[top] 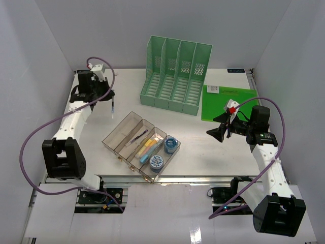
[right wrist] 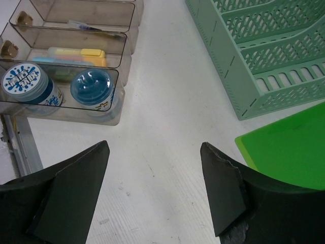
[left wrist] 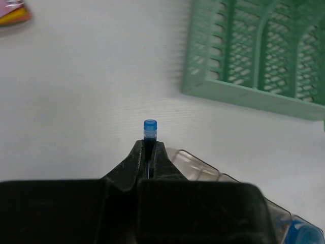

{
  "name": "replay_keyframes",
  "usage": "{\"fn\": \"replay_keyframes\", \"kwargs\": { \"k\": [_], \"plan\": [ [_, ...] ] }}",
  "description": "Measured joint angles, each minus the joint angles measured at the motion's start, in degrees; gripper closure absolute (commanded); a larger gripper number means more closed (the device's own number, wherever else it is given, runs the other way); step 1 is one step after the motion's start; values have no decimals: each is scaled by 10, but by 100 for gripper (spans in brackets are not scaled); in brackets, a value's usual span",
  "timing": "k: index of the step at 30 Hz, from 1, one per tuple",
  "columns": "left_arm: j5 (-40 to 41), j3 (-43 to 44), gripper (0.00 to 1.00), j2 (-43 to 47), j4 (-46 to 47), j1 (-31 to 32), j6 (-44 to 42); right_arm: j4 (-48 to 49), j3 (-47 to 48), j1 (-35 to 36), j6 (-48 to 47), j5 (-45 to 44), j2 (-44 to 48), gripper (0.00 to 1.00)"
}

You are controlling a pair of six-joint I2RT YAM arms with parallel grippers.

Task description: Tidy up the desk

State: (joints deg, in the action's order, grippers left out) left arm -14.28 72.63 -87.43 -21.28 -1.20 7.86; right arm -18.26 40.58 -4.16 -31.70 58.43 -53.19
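Table (top: 203, 152), white and walled in, lies beneath both arms, where the left tool (left wrist: 149, 148) pinches a blue-tipped pen (left wrist: 150, 127) upright by a thin grip that may slip short of the clear tray (top: 121, 131), while the right tool (right wrist: 155, 147) hangs open.

One overhead view, two wrist close-ups.
Top camera looks down over the whole desk (top: 203, 152); wrist cameras sit low and close, both catching the green rack (left wrist: 264, 56) and clear tray (right wrist: 76, 31).
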Motion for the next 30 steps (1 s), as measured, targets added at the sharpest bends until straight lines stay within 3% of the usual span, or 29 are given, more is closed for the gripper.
{"fn": "replay_keyframes", "kwargs": {
  "k": [7, 21, 30],
  "plan": [
    [-45, -56, 100, 47, -20, 125, -37, 0, 0, 0, 0, 0, 0, 21],
    [-5, -120, 99, 43, -62, 236, -90, 0, 0, 0, 0, -5, -8, 21],
    [13, -142, 55, 42, -72, 243, -86, 0, 0, 0, 0, -7, -8, 21]
  ]
}}
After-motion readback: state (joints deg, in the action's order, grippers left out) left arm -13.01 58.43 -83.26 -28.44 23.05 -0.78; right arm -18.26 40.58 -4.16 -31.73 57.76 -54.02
